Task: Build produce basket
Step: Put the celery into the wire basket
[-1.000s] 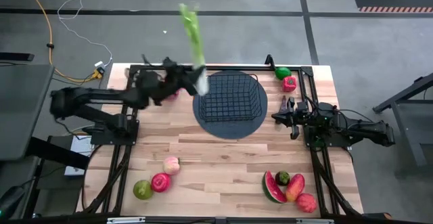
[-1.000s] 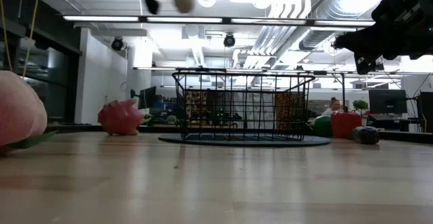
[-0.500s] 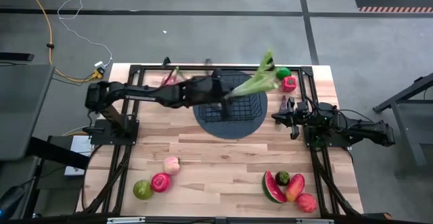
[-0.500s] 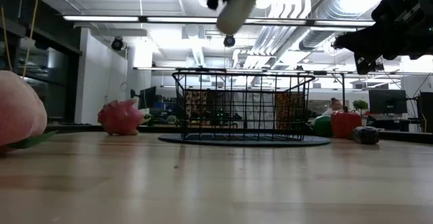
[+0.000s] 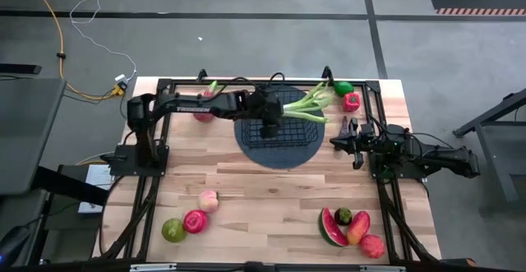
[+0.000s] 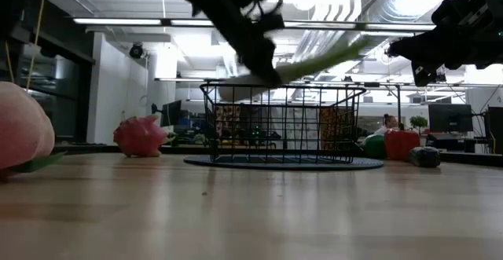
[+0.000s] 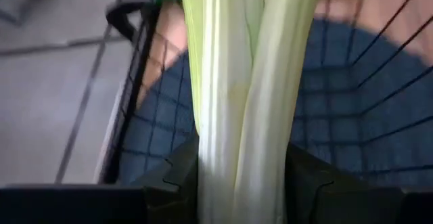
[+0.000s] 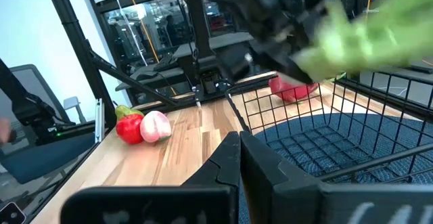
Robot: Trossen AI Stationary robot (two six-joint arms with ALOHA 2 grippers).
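The black wire basket (image 5: 283, 126) stands on a dark round mat at the table's far middle and also shows in the low view (image 6: 283, 122). My left gripper (image 5: 269, 114) hangs over the basket, shut on the green-white leafy stalk (image 5: 312, 101), whose leafy end points toward the table's right. In the low view the stalk (image 6: 330, 56) slants just above the basket rim. My right gripper (image 5: 343, 137) waits shut at the basket's right, touching nothing. A pink dragon fruit (image 5: 204, 112) lies left of the basket. My left gripper pinches the stalk's pale lower part (image 7: 237, 163) between its two fingers (image 7: 177, 176), which lie across it. The fingers come from above, over the basket. The stalk is lifted clear and tilted, its leafy end (image 6: 357, 46) higher and toward the table's right.
Green pepper (image 5: 343, 88) and red pepper (image 5: 352, 101) sit at the far right corner. Peach (image 5: 208, 200), red apple (image 5: 196, 220) and green apple (image 5: 173, 230) lie near left. Watermelon slice (image 5: 332, 227), mango (image 5: 358, 227) and another apple (image 5: 372, 246) lie near right.
My left gripper has swung from left of the basket toward the table's right until it is over the basket, and has come down close to the rim. The stalk, held throughout, has tipped from standing up to slanting toward the right.
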